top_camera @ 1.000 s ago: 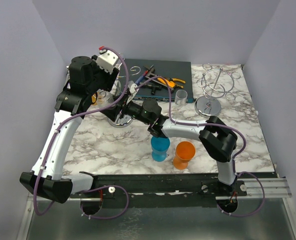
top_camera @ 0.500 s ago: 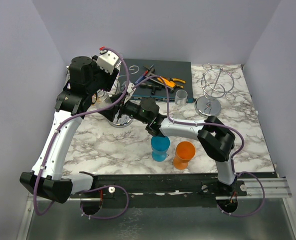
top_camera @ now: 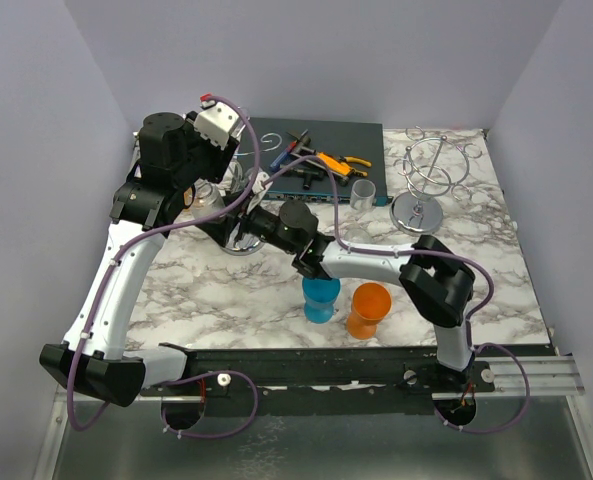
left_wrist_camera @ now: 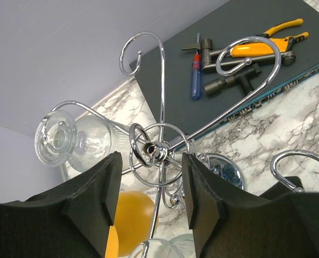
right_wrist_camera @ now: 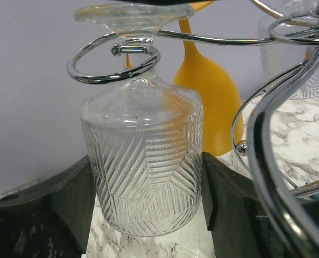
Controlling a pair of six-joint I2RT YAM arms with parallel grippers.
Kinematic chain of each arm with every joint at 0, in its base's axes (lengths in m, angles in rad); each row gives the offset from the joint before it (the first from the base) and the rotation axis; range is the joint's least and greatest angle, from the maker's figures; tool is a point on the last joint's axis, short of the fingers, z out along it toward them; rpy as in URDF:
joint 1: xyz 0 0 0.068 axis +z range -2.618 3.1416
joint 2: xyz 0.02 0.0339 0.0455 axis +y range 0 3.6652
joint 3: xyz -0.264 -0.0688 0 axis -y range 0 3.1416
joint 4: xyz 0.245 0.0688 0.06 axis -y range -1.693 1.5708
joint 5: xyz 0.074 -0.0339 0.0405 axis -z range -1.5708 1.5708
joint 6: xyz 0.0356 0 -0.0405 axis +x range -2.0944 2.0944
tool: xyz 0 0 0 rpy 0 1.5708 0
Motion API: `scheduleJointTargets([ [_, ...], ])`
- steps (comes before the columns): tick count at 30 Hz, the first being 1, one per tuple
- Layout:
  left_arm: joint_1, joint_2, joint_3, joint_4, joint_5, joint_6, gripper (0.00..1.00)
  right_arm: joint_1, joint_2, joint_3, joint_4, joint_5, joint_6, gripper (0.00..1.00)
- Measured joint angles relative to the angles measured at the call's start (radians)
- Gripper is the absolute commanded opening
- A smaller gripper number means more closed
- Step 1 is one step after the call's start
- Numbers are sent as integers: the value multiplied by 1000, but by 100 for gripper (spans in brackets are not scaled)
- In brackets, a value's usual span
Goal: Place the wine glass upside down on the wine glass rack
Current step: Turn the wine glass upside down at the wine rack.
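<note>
Wine glass: Your wine glass (right_wrist_camera: 143,172) hangs upside down, with its foot at the top and its open mouth facing the tabletop (top_camera: 226,300).
Long axis: It runs up and down in the right wrist view, with the short stem straight above the bowl.
Look: The glass is clear. The bowl is squat and nearly straight-sided, with a rounded shoulder, and slanted herringbone lines are cut into its lower part. The foot is a flat clear disc.
Position: The stem passes through a chrome ring (right_wrist_camera: 113,67) of the wine glass rack (left_wrist_camera: 148,150). The foot sits above that ring and the bowl hangs below it.
Right gripper: Your right gripper (right_wrist_camera: 148,164) is wide apart around the bowl, with one black finger against each side of the glass, gripping it.
Neighbours: An orange-yellow glass (right_wrist_camera: 207,91) hangs upside down just behind the wine glass. Another clear cut glass (left_wrist_camera: 76,140) hangs from a different arm of the rack.
Left gripper: Your left gripper (left_wrist_camera: 151,161) hovers over the rack, about half open and clamping nothing. The rack's central hub shows in the gap between its fingers.
Rack place: The rack stands at the far left of the marble tabletop, beside a dark mat (top_camera: 361,135) that carries pliers (left_wrist_camera: 261,45) and other tools.
Further out: A blue cup (top_camera: 321,298) and an orange cup (top_camera: 368,308) stand side by side near the front edge. A second chrome rack (top_camera: 426,180) stands at the far right.
</note>
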Motion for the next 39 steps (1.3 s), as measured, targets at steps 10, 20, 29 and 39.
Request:
scheduleJointTargets([
  [10,0,-2,18,-4,3,-11,56,14,-35,-62,37,117,-10,1],
  [20,15,-7,11,-8,13,-26,52,13,-31,-58,37,129,-9,1],
  [29,76,21,11,-8,56,-56,56,13,-25,-51,38,129,3,1],
  [39,123,63,13,-7,220,-124,38,21,-15,-51,57,130,14,0],
])
